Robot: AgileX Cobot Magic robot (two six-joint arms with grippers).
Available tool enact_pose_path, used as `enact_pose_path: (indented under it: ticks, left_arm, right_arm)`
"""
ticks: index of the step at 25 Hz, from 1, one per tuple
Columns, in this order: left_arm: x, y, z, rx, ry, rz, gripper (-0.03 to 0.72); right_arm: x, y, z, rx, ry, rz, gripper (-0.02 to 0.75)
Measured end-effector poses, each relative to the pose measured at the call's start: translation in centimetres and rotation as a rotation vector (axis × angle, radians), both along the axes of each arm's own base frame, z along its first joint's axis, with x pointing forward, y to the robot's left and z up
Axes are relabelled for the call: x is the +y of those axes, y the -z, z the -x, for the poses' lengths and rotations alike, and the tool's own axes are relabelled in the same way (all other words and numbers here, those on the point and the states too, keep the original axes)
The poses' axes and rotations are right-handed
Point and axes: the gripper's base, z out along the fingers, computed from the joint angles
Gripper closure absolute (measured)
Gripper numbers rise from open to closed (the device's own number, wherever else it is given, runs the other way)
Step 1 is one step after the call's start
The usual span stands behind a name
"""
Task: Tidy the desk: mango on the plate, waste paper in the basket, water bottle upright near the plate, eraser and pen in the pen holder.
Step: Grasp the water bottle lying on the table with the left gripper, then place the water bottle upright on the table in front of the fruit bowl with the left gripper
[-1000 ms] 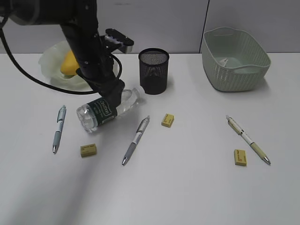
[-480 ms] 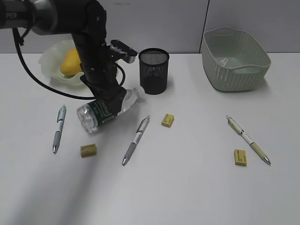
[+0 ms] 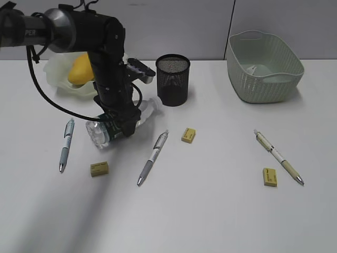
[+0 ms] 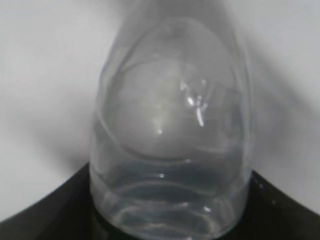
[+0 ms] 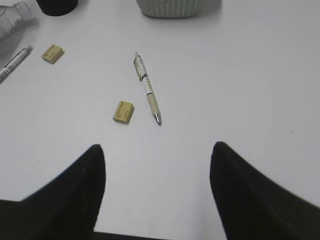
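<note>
The water bottle (image 3: pixel 148 108) lies on its side on the desk (image 3: pixel 210 211), its cap toward the black mesh pen holder (image 3: pixel 172 79). My left gripper (image 3: pixel 120 124) is down over the bottle's green label, with its open jaws on either side. In the left wrist view the clear bottle (image 4: pixel 170 125) fills the frame. The mango (image 3: pixel 79 68) sits on the wavy plate (image 3: pixel 55 71). Three pens (image 3: pixel 66 145) (image 3: pixel 153 156) (image 3: pixel 277 156) and three yellow erasers (image 3: pixel 99 168) (image 3: pixel 188 135) (image 3: pixel 269 177) lie loose. My right gripper (image 5: pixel 157 165) is open and empty above the desk.
The pale-green basket (image 3: pixel 266 79) stands at the back right with a bit of white paper (image 3: pixel 254 68) inside. The right wrist view shows a pen (image 5: pixel 147 90) and an eraser (image 5: pixel 123 111) ahead of the jaws.
My left arm has come down lower over the bottle, so the jaws now straddle its label. The bottle has stayed where it lay.
</note>
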Motion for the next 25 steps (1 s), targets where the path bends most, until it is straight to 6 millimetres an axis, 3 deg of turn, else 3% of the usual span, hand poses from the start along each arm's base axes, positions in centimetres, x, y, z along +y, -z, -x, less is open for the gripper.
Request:
enact_pose_path:
  ticks: [6,13,19,25]
  left_arm:
    - [0.0,-0.4,-0.1,0.006,-0.001,-0.008,0.203]
    - [0.1,-2.0,0.2,0.042,-0.028,-0.024,0.203]
    - [0.5,-5.6,0.6,-0.008,-0.067,0.02,0.203]
    - [2.9,-10.8,1.2,-0.065,-0.146,0.125,0.203]
  right_arm:
    - [0.0,0.0,0.0,0.0,0.0,0.0,0.218]
    - [0.0,0.1,-0.1,-0.01,0.001,-0.002,0.218]
    - [0.0,0.1,-0.1,-0.014,0.001,-0.002,0.218]
    - [0.0,0.1,-0.1,-0.015,0.001,-0.002,0.218]
